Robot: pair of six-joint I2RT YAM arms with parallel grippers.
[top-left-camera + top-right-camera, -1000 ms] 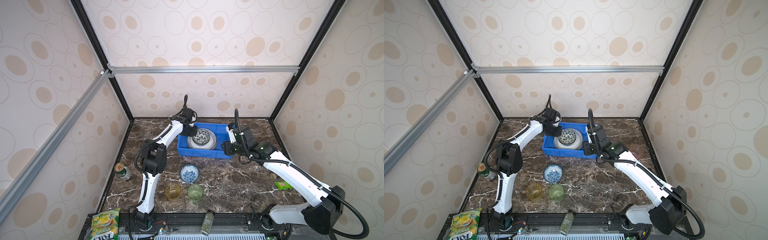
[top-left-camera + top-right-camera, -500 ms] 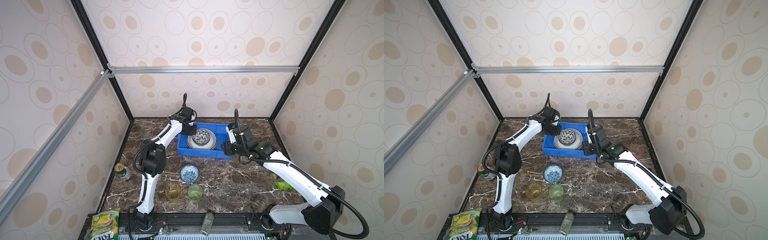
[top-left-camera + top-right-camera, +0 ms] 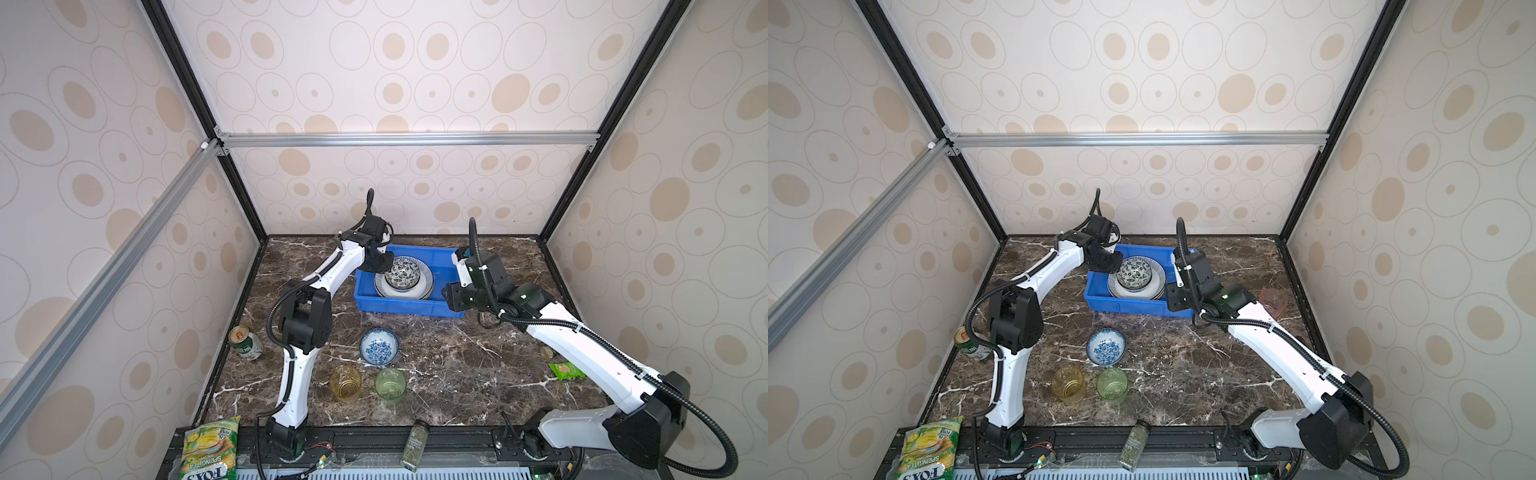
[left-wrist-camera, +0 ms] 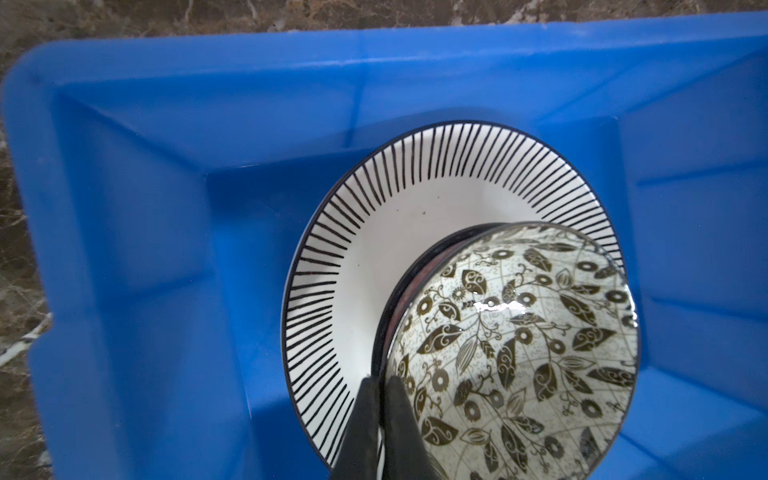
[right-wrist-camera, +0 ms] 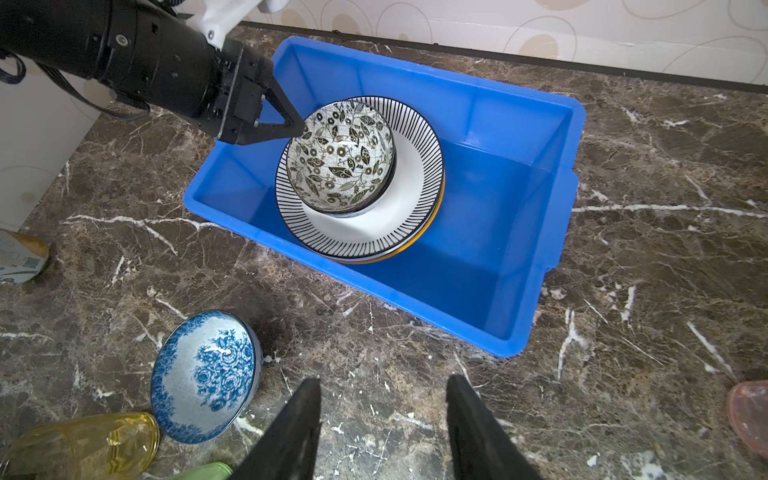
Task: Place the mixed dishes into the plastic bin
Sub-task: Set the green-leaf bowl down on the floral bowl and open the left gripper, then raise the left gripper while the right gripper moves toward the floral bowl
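Dark brown marble covers the desk [image 3: 457, 365], boxed in by cream walls printed with ovals. Near the back wall, at the centre of both top views, stands the bright blue rectangular plastic bin [image 3: 399, 305]. It holds a white plate with a black striped rim [image 5: 374, 232], stacked on a yellow-edged plate [image 5: 432, 224]. A black-and-white floral bowl [image 3: 401, 272] is over the striped plate, but I cannot tell whether it rests there.

The left hand [image 4: 380, 386] reaches into the bin from the upper left. Its two dark fingers are pinched onto the floral bowl's rim, one inside and one outside. A second ago they stood slightly wider at this same spot; otherwise that arm has barely shifted.

The right hand [image 5: 384, 380] hovers beside the bin's right end, half spread and empty, unmoved since then.

On the desk in front of the bin sit a blue floral bowl [image 3: 379, 347], an amber glass tumbler [image 3: 345, 383] and a green glass tumbler [image 3: 390, 384], all where they were. A pink glass tumbler [image 3: 1273, 300] sits at the right edge in a top view.
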